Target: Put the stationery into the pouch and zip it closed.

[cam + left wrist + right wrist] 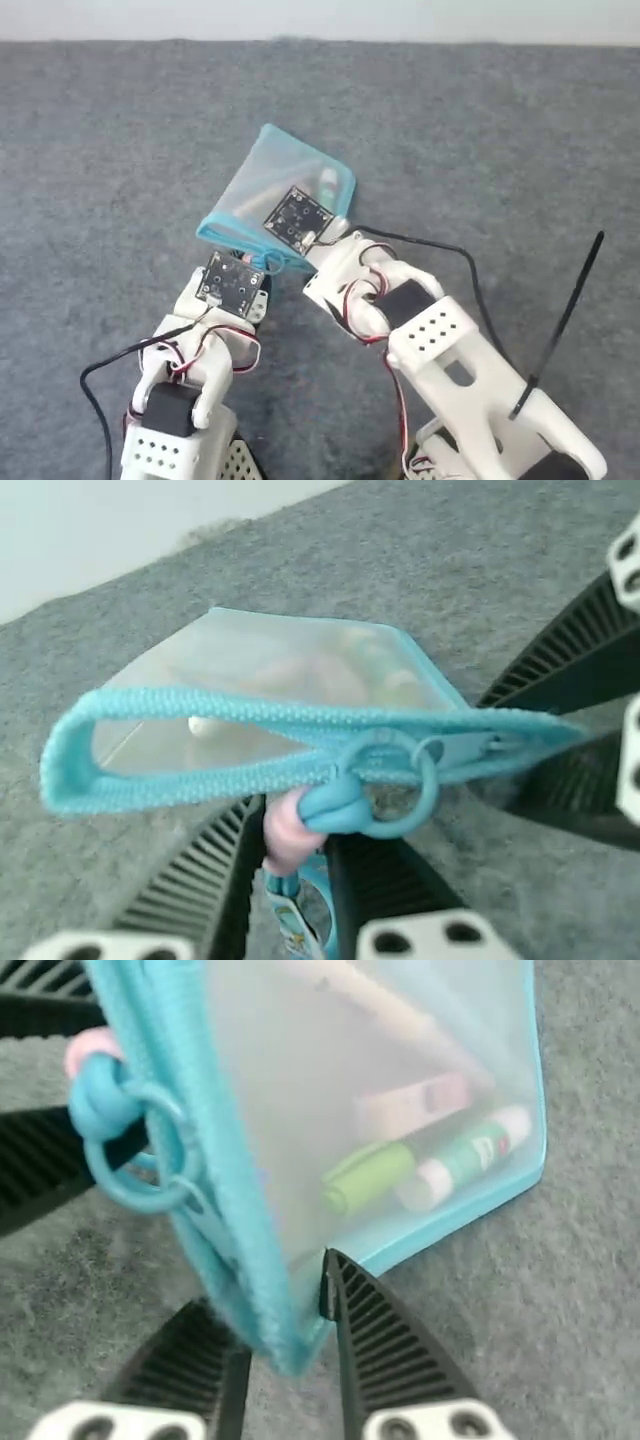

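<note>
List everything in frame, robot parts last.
pouch: 1, translucent with teal trim, held up by both grippers, zip partly open
zipper pull: 1, teal cord and ring with a pink bead, at the pouch's zip
stationery: 4 items seen, green, white-green, pink, beige, inside the pouch
mat: 1, grey, under everything
cable tie: 1, black, by the right arm
left gripper: 1, black fingers, shut on zipper pull
right gripper: 1, black fingers, clamping pouch corner

Small robotics test bench, lab or hobby room, can't tell which. Grey felt-like mat [120, 150] covers the table, with a plain pale wall [320, 18] along the top of the high view. My two white printed arms [480, 370] show exposed servo wires [357, 300], a loose black cable [440, 245], and a black cable tie [565, 310] sticking up at lower right.
</note>
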You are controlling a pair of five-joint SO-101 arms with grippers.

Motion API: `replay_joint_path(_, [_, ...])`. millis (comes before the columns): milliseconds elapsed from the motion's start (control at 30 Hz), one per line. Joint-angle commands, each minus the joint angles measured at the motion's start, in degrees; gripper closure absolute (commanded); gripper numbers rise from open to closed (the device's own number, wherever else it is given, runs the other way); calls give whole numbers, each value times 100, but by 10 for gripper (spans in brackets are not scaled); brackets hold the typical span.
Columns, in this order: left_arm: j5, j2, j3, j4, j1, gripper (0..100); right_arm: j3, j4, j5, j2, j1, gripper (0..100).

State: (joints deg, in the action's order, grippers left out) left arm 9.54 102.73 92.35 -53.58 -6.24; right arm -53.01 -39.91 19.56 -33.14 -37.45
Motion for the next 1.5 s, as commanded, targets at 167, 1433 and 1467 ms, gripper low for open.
replay_joint_path(167, [44,70,-110,281,642,991,-193,-4,264,251,725,993])
replay_joint_path(1433, [35,62,303,633,1134,988,-149,321,281,1033,3407,993])
replay_joint_path(1467, [35,62,347,686,1073,987,-149,321,141,1015,3415,993])
